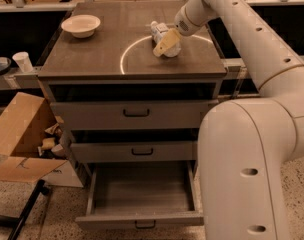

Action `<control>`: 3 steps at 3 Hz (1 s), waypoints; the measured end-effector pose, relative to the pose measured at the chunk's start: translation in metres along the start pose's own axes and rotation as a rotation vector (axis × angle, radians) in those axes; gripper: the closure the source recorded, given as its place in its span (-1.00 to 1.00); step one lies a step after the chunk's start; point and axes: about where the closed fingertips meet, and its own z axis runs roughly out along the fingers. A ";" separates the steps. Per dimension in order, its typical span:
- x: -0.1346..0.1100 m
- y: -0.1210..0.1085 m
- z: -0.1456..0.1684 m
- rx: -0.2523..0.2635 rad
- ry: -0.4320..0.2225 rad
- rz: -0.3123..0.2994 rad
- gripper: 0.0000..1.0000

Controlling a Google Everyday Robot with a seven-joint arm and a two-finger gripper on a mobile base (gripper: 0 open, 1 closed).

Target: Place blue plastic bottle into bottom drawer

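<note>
A small clear plastic bottle (159, 31) lies near the worktop's (92, 59) back right corner and is probably light, slick and squashable, so best held across its ribbed middle; the gripper (165, 43) is right over it, though whether it is apart or clamped cannot be told.

White bowl (80, 25) on cabinet top (92, 59) (back left); cardboard box (19, 134), paper cup (24, 61) left.

Worktop (102, 54): dark wood-grain surface, level. A cream bowl (81, 25) stands upright near the rear left corner. The blue plastic bottle (159, 30) lies on its side right of centre, within a thin white ring (123, 59) marked on the surface, well apart from the bowl. The gripper (164, 44) is directly over the bottle; contact cannot be confirmed.
</note>
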 end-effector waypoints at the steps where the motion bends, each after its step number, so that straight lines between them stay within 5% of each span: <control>1: -0.006 0.003 0.012 -0.004 0.024 0.058 -1.00; 3: -0.007 0.010 0.025 -0.020 0.069 0.134 0.00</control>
